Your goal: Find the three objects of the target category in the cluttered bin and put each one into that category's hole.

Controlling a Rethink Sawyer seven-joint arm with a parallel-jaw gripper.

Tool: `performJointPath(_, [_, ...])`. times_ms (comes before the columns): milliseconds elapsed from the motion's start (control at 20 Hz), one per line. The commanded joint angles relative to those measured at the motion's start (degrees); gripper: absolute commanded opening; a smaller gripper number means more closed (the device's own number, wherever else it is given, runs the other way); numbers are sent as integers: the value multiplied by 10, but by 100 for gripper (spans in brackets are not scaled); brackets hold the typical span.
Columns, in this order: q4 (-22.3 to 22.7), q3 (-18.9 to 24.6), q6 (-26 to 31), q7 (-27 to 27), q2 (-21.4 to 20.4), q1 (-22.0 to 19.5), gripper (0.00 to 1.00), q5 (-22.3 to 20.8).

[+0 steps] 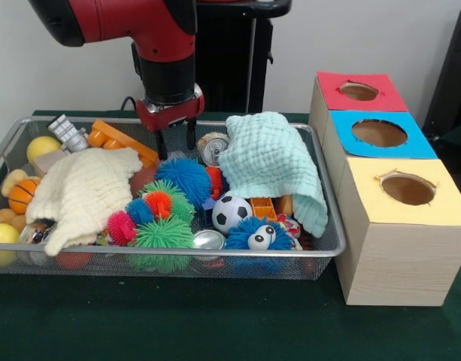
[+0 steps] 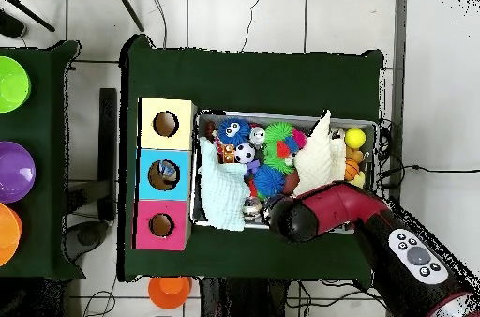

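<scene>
The silver wire-mesh bin [image 1: 238, 265] is full of toys. My gripper [image 1: 176, 143] hangs open and empty down inside the bin near its back edge, between an orange toy [image 1: 121, 141] and a soda can [image 1: 212, 148]. A small ribbed see-through bottle [image 1: 68, 133] lies at the bin's back left; no blue label shows on it. Another see-through bottle shows partly between my fingers; two cloths hide part of the contents. The blue-surround hole [image 1: 379, 133] is the middle one of the wooden box, right of the bin. In the overhead view something pale shows inside that hole [image 2: 162, 173], and the arm [image 2: 309, 218] hides the gripper.
A cream cloth [image 1: 83, 192] covers the bin's left part and a mint cloth [image 1: 271, 162] its right part. Spiky balls [image 1: 164, 214], a small football [image 1: 232, 213], a second can [image 1: 208, 239] and yellow and orange balls fill the rest. Red-surround [image 1: 359, 91] and yellow-surround [image 1: 407, 189] holes flank the blue one.
</scene>
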Motion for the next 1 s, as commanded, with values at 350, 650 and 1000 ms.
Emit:
performJointPath(350, [-37,-20,-39,-67,15,32,100,-79])
performJointPath(650, [-50,-67,11,-66,30,65,100,-118])
performJointPath(1000, [-59,-110,42,-73,53,92,100,-134])
